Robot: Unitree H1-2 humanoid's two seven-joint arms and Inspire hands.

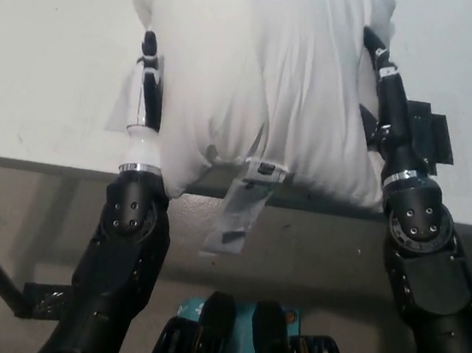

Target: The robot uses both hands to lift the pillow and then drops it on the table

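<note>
A large white pillow point(258, 67) fills the top middle of the head view, squeezed between my two hands and raised off the white table point(44, 58). My white left hand point(148, 88) presses flat against its left side. My black right hand point(383, 87) presses into its right side, with the fabric bulging around it. A long care label point(238, 215) hangs from the pillow's near seam, past the table's front edge. The pillow's far end runs out of the picture at the top.
A flat black object point(431, 132) lies on the table just right of my right forearm. The table's front edge point(39, 165) crosses the picture, with grey floor point(6, 226) below it.
</note>
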